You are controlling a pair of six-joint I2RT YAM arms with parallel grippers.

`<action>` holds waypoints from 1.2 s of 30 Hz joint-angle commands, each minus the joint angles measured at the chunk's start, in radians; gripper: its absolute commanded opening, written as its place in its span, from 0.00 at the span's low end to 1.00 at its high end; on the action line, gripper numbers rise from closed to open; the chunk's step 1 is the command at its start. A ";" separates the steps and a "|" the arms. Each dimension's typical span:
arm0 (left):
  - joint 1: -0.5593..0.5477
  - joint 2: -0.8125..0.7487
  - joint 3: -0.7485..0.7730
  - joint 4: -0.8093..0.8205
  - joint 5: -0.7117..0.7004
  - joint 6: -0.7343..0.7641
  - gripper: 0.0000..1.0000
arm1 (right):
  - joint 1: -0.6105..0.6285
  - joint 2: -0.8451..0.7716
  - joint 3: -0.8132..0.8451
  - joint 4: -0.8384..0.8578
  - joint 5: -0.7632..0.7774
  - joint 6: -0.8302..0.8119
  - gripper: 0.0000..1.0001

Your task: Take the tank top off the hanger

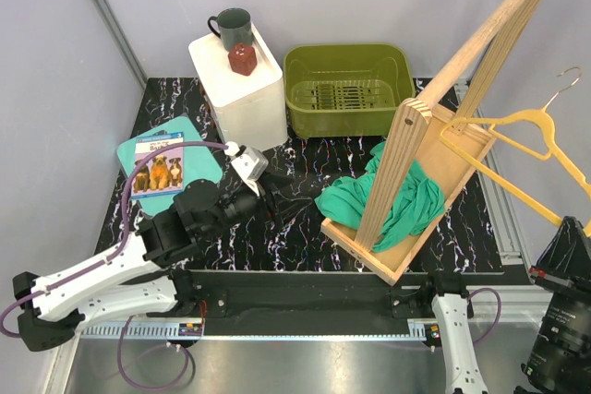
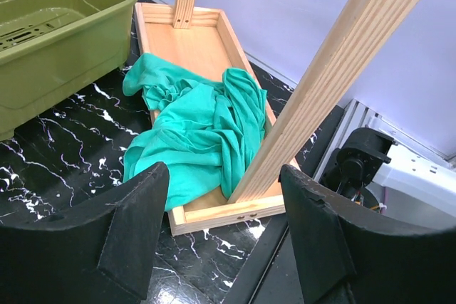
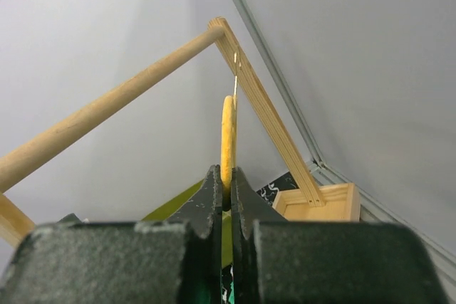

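tank top point(image 2: 199, 133) is off the hanger point(image 3: 228, 133), bunched in the wooden rack's tray point(image 2: 192, 40) right of centre in the top view, spilling over its left edge onto the table point(image 1: 277, 228). green basket point(image 1: 347, 123) sits upper middle. left gripper point(image 2: 224, 176) spread wide, holding nothing; right gripper point(image 3: 226, 194) pinched tight on the hanger.

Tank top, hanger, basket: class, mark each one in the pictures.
Tank top point(image 2: 206, 129), left wrist view, middle of the crumpled fabric.
Hanger point(image 3: 228, 133), right wrist view, its thin yellow edge.
Basket point(image 1: 349, 50), top external view, far rim.
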 commanded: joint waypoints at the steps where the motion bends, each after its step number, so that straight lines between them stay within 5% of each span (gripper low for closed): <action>1: 0.004 -0.020 0.017 -0.008 0.011 -0.009 0.68 | 0.011 0.068 0.035 0.131 -0.048 -0.045 0.00; 13: 0.004 -0.080 0.005 -0.059 -0.001 0.003 0.69 | 0.145 0.149 0.003 0.392 -0.115 -0.188 0.00; 21: 0.004 -0.088 0.011 -0.074 0.005 0.017 0.69 | 0.286 0.267 0.081 0.368 -0.165 -0.275 0.00; 36: 0.004 -0.045 0.030 -0.094 0.071 0.017 0.71 | 0.301 0.278 0.045 0.231 -0.115 -0.249 0.00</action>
